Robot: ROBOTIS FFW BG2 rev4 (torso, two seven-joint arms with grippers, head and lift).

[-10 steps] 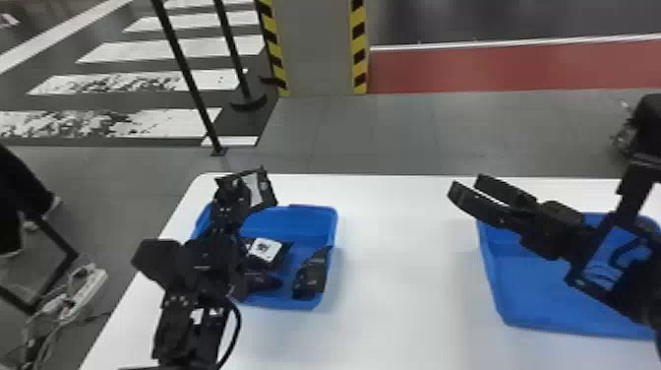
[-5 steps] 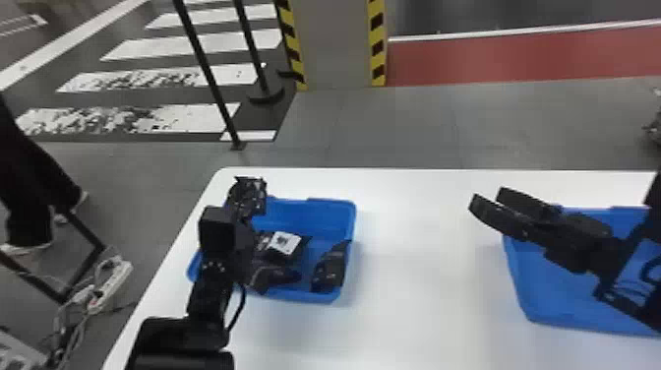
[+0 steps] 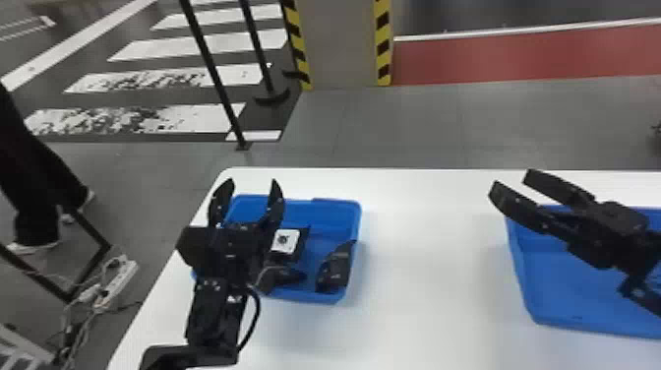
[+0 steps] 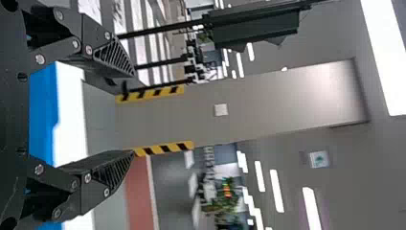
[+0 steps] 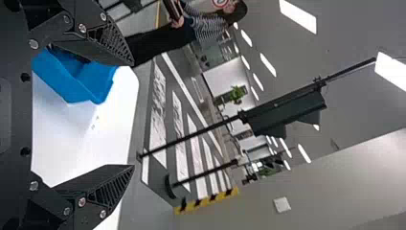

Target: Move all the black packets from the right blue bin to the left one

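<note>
Black packets [image 3: 336, 268] lie in the left blue bin [image 3: 319, 210], head view; the transfer looks finished, though my right arm [image 3: 644, 295] hides some of the right bin [image 3: 565, 290] on this white table [image 3: 418, 305]. Left wrist: my left gripper [image 4: 134, 114] gapes wide toward a pillar [image 4: 249, 108]. Right wrist: my right gripper [image 5: 133, 115] gapes too, crosswalk [image 5: 179, 120] beyond.

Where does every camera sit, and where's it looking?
Head view: on the head, looking forward and down at the white table; the left claw and right claw show, with their arms.
Left wrist view: on the left wrist, looking out past its own open claw at the grey pillar, sideways.
Right wrist view: on the right wrist, looking past its own open claw across the table towards a blue bin.
Head and left wrist views share the pillar.
</note>
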